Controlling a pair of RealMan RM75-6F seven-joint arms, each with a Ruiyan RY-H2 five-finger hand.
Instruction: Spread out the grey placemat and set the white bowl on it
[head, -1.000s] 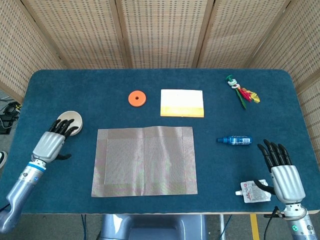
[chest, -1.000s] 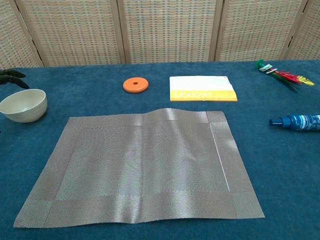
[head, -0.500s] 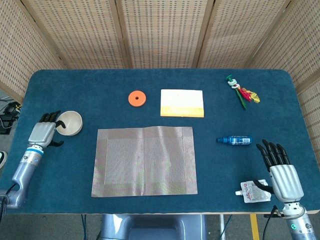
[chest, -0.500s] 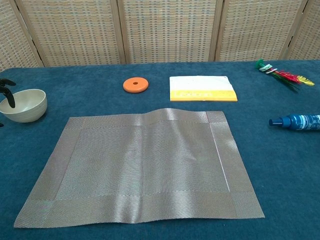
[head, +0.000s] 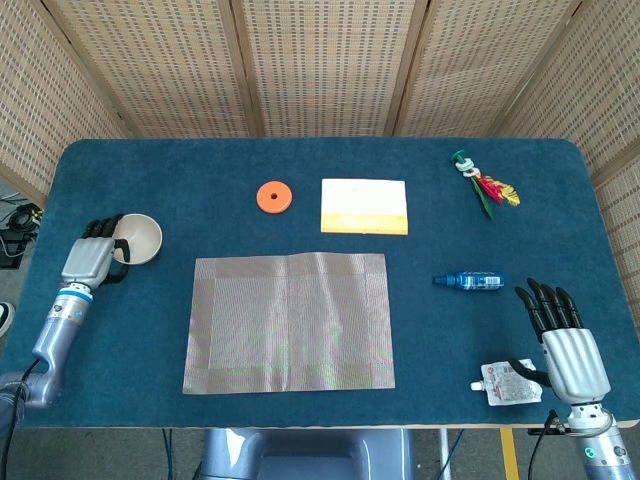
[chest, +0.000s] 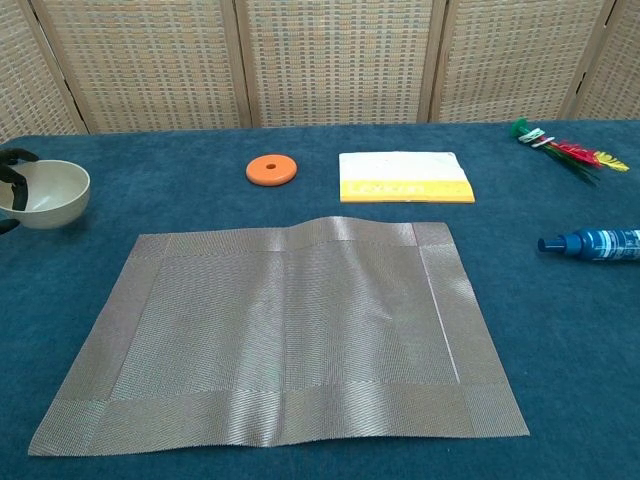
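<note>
The grey placemat (head: 288, 320) (chest: 280, 330) lies spread flat in the middle of the table, with a slight ripple along its far edge. Left of it, the white bowl (head: 140, 237) (chest: 50, 190) is tilted toward the mat. My left hand (head: 92, 255) grips its left rim, with dark fingers (chest: 12, 160) hooked over the edge. At the table's near right corner my right hand (head: 562, 338) hovers with fingers spread, holding nothing; the chest view does not show it.
An orange disc (head: 273, 196) and a white-and-yellow pad (head: 364, 206) lie beyond the mat. A blue bottle (head: 470, 281) lies to its right, and a white pouch (head: 505, 381) lies beside my right hand. A colourful toy (head: 487, 187) sits far right.
My left hand has moved from over the bowl to its left side and closed on the rim. The bowl has tilted and shifted slightly away. The right hand has barely moved.
</note>
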